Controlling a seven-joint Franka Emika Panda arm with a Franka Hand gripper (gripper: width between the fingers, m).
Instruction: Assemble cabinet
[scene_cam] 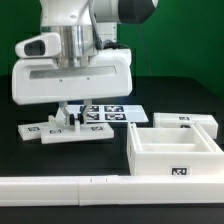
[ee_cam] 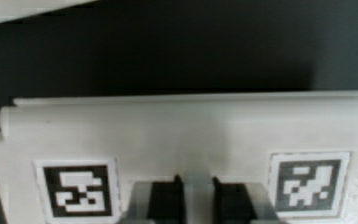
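The cabinet box (scene_cam: 150, 160), large, white and open on top with a tag on its front wall, stands at the exterior view's right. A second white cabinet part (scene_cam: 188, 122) lies just behind it. A flat white panel (scene_cam: 38, 131) with tags lies on the black table at the left. My gripper (scene_cam: 68, 120) reaches down onto this panel, its fingers close together on the panel's raised part. In the wrist view the panel (ee_cam: 176, 130) fills the lower part of the frame with two tags, and my gripper (ee_cam: 194, 203) holds a thin strip of it between the dark fingers (ee_cam: 158, 203).
The marker board (scene_cam: 108, 112) lies flat just behind the gripper. A long white rail (scene_cam: 60, 188) runs along the table's front edge. A green wall stands at the back.
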